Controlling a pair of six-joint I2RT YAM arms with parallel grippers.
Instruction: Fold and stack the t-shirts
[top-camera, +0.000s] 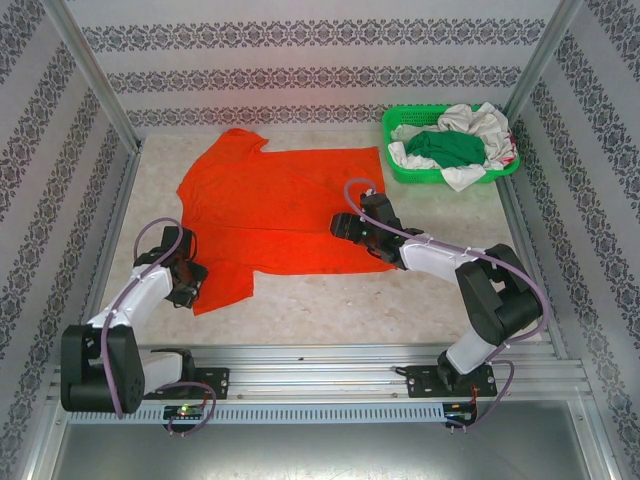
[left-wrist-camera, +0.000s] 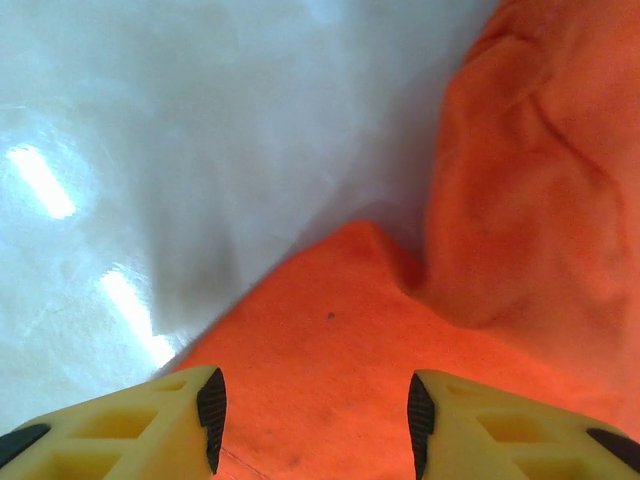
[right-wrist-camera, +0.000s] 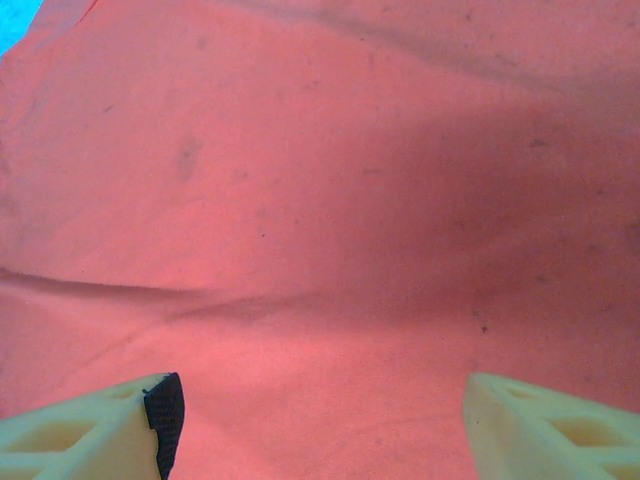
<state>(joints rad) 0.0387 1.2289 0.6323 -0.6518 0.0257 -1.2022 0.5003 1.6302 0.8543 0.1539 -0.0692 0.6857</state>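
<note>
A bright orange-red t-shirt (top-camera: 280, 210) lies spread flat on the pale table, neck toward the far left. My left gripper (top-camera: 190, 282) sits at its near-left corner. In the left wrist view its yellow fingers (left-wrist-camera: 180, 415) stand apart with orange cloth (left-wrist-camera: 330, 380) lying flat between them, so the left gripper (left-wrist-camera: 312, 425) is open over a pointed edge of the shirt. My right gripper (top-camera: 345, 226) rests over the shirt's right side. It is open (right-wrist-camera: 320, 430), with smooth cloth (right-wrist-camera: 330, 230) beneath it. A dark green t-shirt (top-camera: 448, 148) and a white one (top-camera: 482, 124) lie crumpled in the basket.
A green plastic lattice basket (top-camera: 432, 178) stands at the far right corner. Patterned walls and metal posts enclose the table on three sides. Bare tabletop (top-camera: 330, 305) runs between the shirt's near hem and the rail holding the arm bases.
</note>
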